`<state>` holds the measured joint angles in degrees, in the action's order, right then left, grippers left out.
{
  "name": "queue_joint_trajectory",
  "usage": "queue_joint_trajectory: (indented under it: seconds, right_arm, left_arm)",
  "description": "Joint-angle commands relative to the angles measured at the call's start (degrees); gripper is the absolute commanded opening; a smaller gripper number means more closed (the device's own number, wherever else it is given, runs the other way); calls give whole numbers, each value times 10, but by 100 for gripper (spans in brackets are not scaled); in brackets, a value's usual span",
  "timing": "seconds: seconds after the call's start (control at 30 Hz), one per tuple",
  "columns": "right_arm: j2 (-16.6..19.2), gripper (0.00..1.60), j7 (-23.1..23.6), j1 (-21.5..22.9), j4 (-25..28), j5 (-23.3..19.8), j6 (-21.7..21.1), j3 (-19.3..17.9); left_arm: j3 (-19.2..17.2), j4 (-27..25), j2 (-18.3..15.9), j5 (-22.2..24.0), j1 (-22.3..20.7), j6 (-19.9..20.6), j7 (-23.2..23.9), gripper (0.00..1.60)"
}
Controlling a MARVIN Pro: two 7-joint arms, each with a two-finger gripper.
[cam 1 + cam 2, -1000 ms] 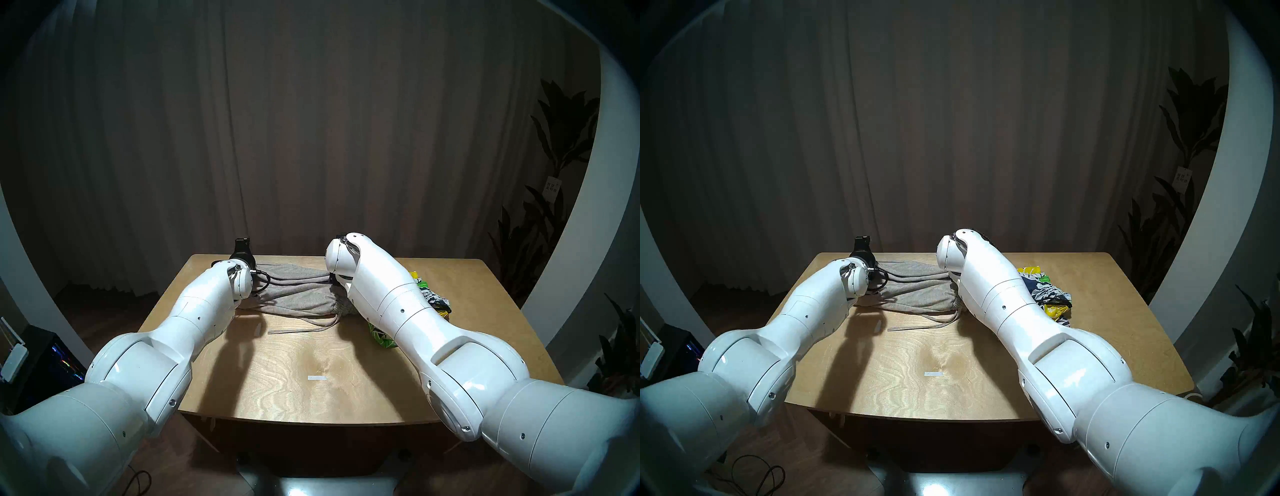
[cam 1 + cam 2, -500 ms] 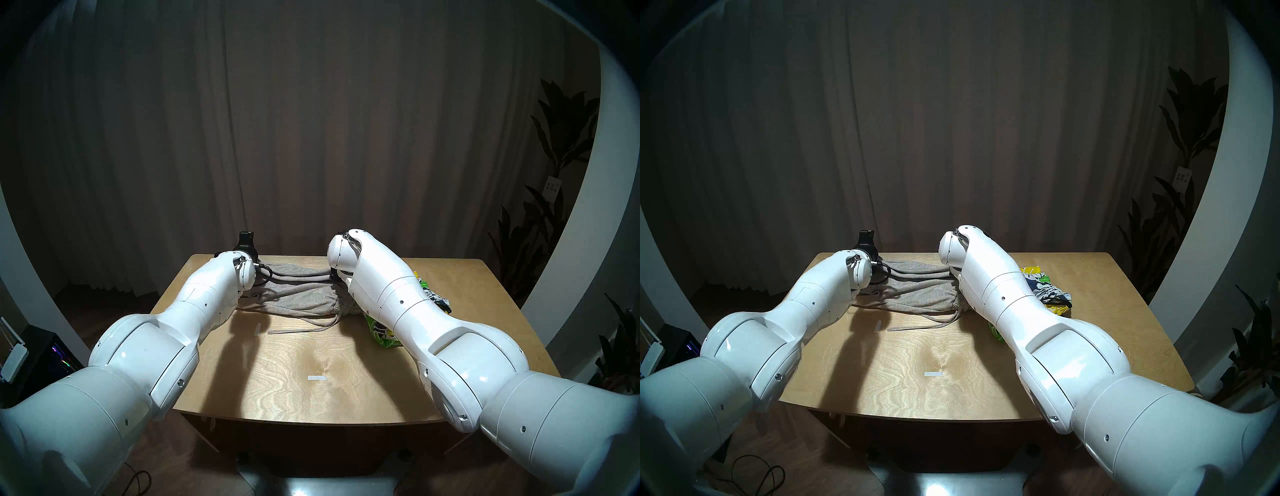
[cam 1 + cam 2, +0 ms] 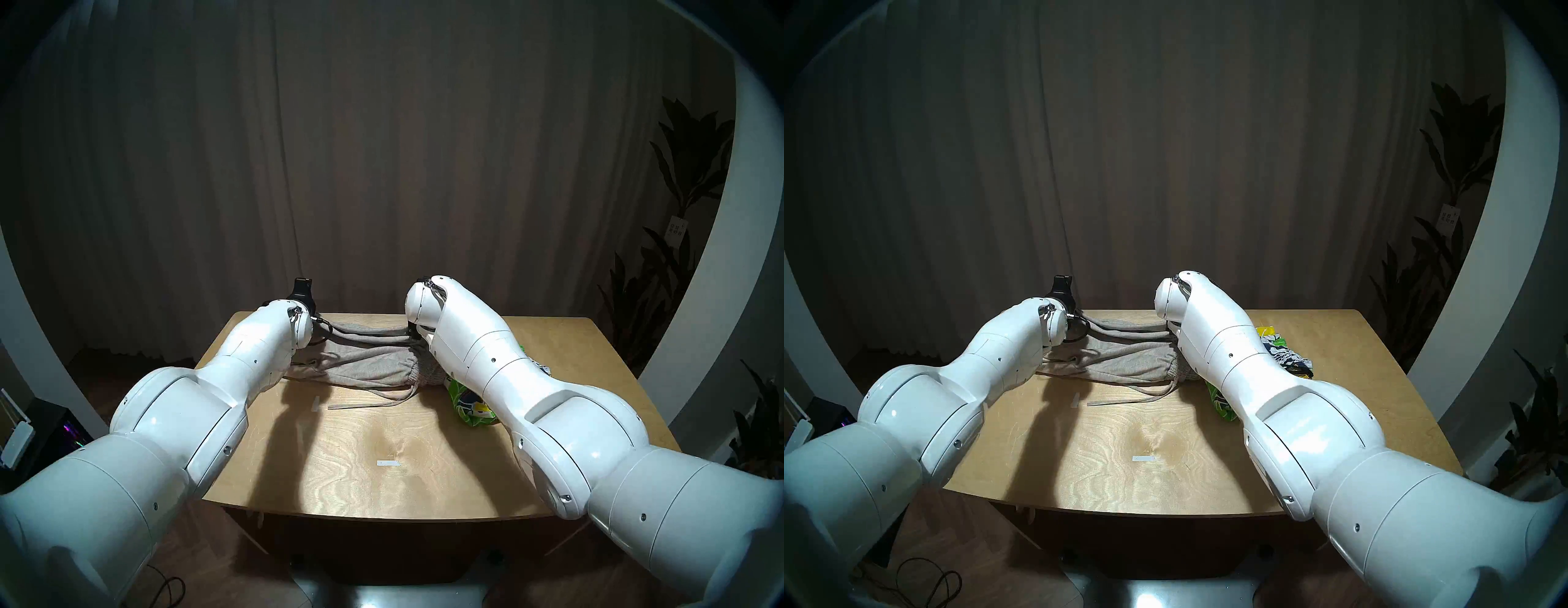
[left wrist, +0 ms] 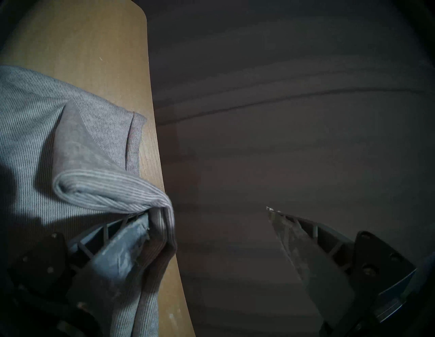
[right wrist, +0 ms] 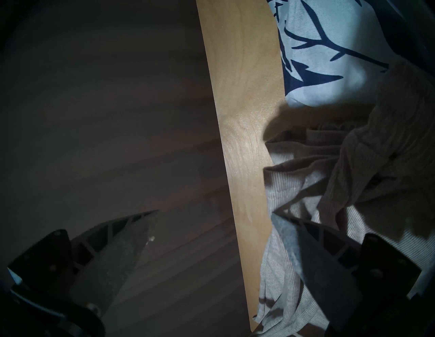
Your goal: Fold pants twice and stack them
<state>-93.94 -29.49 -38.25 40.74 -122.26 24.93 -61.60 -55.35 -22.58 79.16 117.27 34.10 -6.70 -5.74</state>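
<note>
The grey-beige knit pants [image 3: 365, 361] lie bunched across the far part of the wooden table [image 3: 382, 446], between my two wrists. In the left wrist view my left gripper [image 4: 207, 210] is open at the table's far edge. A fold of the pants [image 4: 106, 188] is draped over one fingertip [image 4: 138, 226], and the other finger is out over the floor. My right gripper [image 5: 214, 211] is open too, one finger against the pants [image 5: 353, 176] and the other past the edge. The floral shorts [image 3: 1280, 352] lie crumpled at the right, partly under my right arm, and also show in the right wrist view [image 5: 317, 58].
The pants' drawstrings [image 3: 394, 392] trail toward the front, beside a flat grey strip [image 3: 356, 406]. Two white tape marks [image 3: 388, 463] [image 3: 316, 403] are on the tabletop. A dark curtain hangs behind the table's far edge [image 4: 155, 141]. Plants [image 3: 679, 178] stand at the right.
Both arms have reached farther toward the table's far edge and risen a little. The right arm has shifted right, uncovering more of the shorts' green front part. The pants have stayed in place.
</note>
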Motion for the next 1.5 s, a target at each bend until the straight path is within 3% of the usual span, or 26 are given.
queue_joint_trajectory:
  seconds: [0.0, 1.07, 1.47]
  right_arm:
    - [-10, 160, 19, 26, -4, 0, -11, -2]
    - [-17, 160, 64, 28, -53, -10, -47, -8]
    - [-26, 160, 85, 29, -62, -12, -66, -9]
  left_arm:
    - [2, 5, 3, -7, -37, 3, 12, 160]
    - [25, 40, 19, -31, -67, 11, 34, 160]
    - [25, 51, -2, -37, -79, 15, 58, 160]
